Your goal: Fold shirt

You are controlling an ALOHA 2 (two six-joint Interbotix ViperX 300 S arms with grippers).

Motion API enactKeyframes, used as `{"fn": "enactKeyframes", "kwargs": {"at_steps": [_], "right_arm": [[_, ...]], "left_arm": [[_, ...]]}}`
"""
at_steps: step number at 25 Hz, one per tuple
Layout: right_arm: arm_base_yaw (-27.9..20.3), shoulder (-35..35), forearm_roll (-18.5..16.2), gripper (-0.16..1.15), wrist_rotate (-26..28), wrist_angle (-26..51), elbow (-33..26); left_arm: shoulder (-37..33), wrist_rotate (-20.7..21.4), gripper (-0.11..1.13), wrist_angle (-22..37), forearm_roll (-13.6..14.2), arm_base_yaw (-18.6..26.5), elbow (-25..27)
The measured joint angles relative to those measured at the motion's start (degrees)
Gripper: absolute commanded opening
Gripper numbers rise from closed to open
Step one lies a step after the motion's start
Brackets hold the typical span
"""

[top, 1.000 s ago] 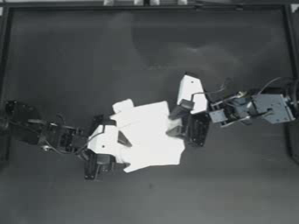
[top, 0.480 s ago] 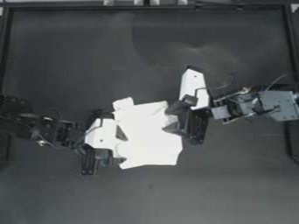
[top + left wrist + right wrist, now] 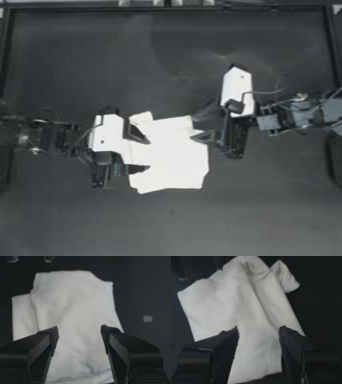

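Note:
The white shirt (image 3: 172,156) lies in a compact folded bundle at the table's middle, wrinkled, with a sleeve sticking out at one corner (image 3: 284,277). My left gripper (image 3: 138,152) is at the bundle's left edge, jaws open, and in the left wrist view (image 3: 79,330) the cloth (image 3: 71,306) spreads beyond the two fingers. My right gripper (image 3: 204,131) is at the bundle's upper right edge, also open (image 3: 258,329), with the shirt (image 3: 237,303) lying under and past its fingers. Neither gripper has cloth pinched.
The dark table (image 3: 167,60) is bordered by a raised black frame (image 3: 167,6) along the far edge and sides. Cables trail off the right arm (image 3: 300,112) near the right edge. The left arm (image 3: 47,137) stretches in low from the left.
The right arm has pulled back a little to the right and the left arm has straightened and shifted up. The shirt bundle looks about the same.

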Motion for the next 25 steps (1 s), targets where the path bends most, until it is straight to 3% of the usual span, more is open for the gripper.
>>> {"fn": "enactKeyframes", "kwargs": {"at_steps": [16, 25], "right_arm": [[5.9, -14.2, -1.1, 0.86, 0.0, 7.2, 2.9], [8.5, -18.4, 0.2, 0.86, 0.1, 8.5, 4.6]], "left_arm": [[-14.2, -0.4, 0.88, 7.2, 0.2, 1.7, 2.6], [-22.5, -1.0, 0.89, 12.6, -1.0, 2.8, 4.7]]}}
